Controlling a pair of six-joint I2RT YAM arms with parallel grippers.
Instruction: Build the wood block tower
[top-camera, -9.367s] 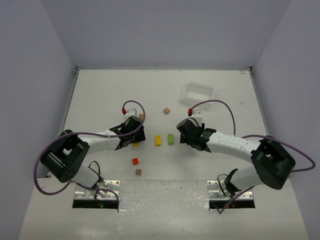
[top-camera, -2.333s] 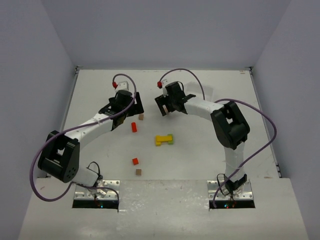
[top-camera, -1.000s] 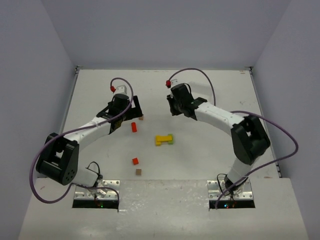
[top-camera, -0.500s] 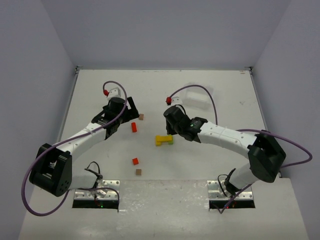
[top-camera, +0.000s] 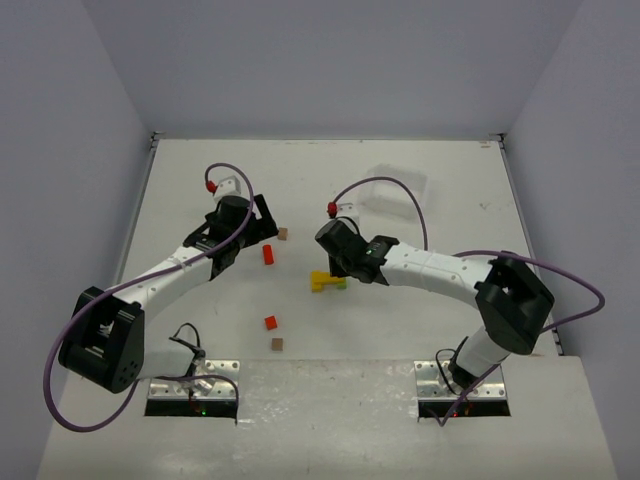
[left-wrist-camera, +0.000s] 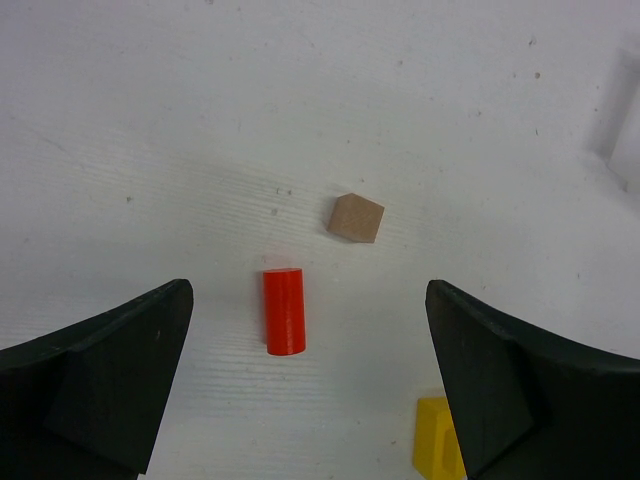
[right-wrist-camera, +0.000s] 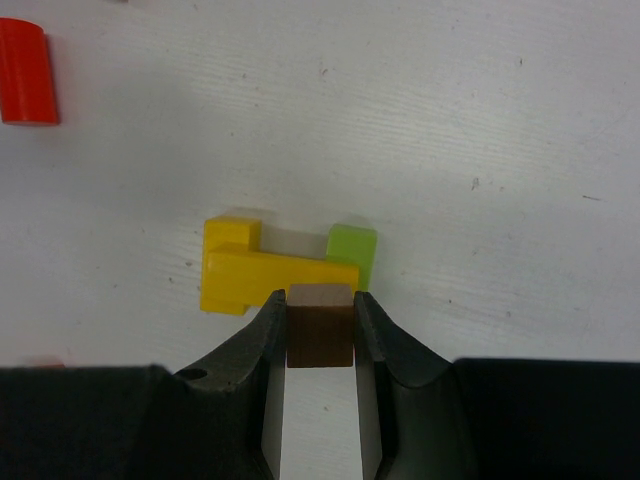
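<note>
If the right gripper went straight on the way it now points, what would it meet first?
Probably the yellow wooden block, just beyond the small brown wooden cube that the right gripper holds; depth is unclear.

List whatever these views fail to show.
- Top view: the brown block in the right tool is hidden under the tool.
- Right wrist: whether that block touches the yellow block is unclear; there is no side view.
- Left wrist: yellow block cut off by the bottom edge.
- Right wrist: red cylinder cut by the left edge.
- Top view: tray too faint to outline.
</note>
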